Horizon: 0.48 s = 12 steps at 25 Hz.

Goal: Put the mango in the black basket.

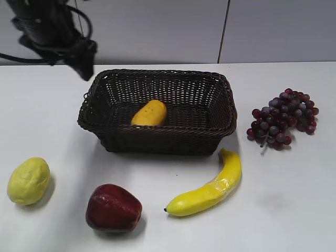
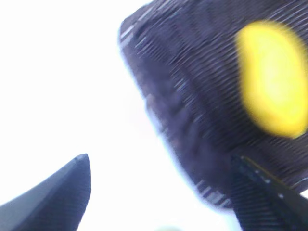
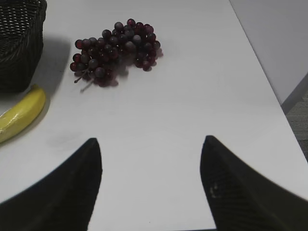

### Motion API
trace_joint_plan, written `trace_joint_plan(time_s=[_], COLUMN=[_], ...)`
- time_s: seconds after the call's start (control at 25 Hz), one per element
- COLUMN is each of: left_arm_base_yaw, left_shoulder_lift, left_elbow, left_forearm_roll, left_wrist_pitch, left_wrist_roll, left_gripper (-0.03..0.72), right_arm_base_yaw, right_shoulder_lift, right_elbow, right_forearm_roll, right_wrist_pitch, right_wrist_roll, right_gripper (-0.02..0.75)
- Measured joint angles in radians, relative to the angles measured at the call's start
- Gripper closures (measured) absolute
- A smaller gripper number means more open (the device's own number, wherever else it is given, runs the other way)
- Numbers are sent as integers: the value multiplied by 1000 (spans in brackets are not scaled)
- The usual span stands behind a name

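Note:
The orange-yellow mango (image 1: 149, 113) lies inside the black basket (image 1: 157, 139) at the middle of the table, near its front left. The blurred left wrist view shows the mango (image 2: 272, 77) in the basket (image 2: 192, 96) too. My left gripper (image 1: 84, 65) hangs above the table off the basket's far left corner, clear of the mango; in the left wrist view (image 2: 161, 161) its jaws are wide apart and empty. My right gripper (image 3: 149, 144) is open and empty over bare table, right of the basket (image 3: 19, 43); it does not show in the exterior view.
A pale bumpy lemon-like fruit (image 1: 28, 180) and a dark red apple (image 1: 113, 208) lie at the front left. A banana (image 1: 210, 190) lies in front of the basket, grapes (image 1: 283, 119) to its right. The table's right edge (image 3: 269, 82) is near the right gripper.

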Motion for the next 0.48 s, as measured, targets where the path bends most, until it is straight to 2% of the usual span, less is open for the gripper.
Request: trace_joint_plan(time_s=[0.16, 0.32, 0.48], left_arm_base_yaw=[136, 257, 318], left_shoulder_lift=[0, -23, -129], left_elbow=[0, 20, 118], left_forearm_roll=[62, 57, 34], left_wrist_pitch=[187, 209, 210], left_wrist_roll=[-78, -110, -114], left_gripper=[31, 54, 72], right_arm_base_yaw=[0, 0, 0], right_shoulder_lift=[0, 0, 0], right_elbow=[0, 0, 0], right_forearm_roll=[0, 0, 0], right_wrist_pitch=[0, 0, 0], right_wrist_roll=[0, 0, 0], right_gripper=[239, 239, 239])
